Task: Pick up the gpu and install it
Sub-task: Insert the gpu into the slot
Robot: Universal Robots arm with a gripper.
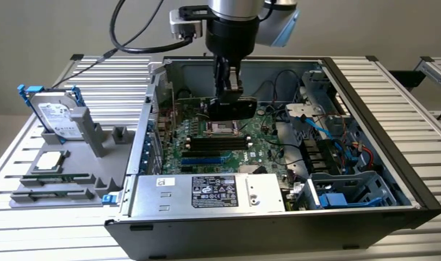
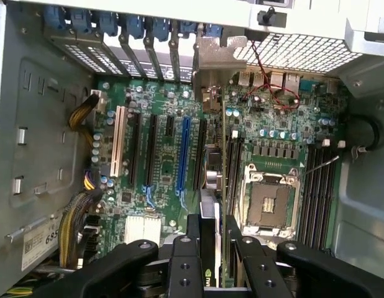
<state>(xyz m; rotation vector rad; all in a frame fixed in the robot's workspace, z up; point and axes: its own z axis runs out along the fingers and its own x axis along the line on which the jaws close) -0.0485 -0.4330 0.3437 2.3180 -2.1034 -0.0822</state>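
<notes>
Closest to the wrist camera sat the gripper [image 2: 212,231], its jaws clamped on the gpu [image 1: 231,109] across the two flat faces. The card stood on edge inside the computer case [image 1: 372,163], over the motherboard [image 2: 161,155], with its silver bracket [image 2: 212,65] toward the rear slot openings.

Handling judgement: the card was probably light and stiff, yet fragile — its components and contact edge would tolerate no pressure or twisting. The flat faces near the upper edge, or the bracket, were the sound places to hold.

The card's lower edge was hidden from the wrist camera behind the fingers and its own body — the exterior view showed it clear above the motherboard, not touching a slot. The arm [image 1: 235,11] was cut off above the wrist in the exterior view.
</notes>
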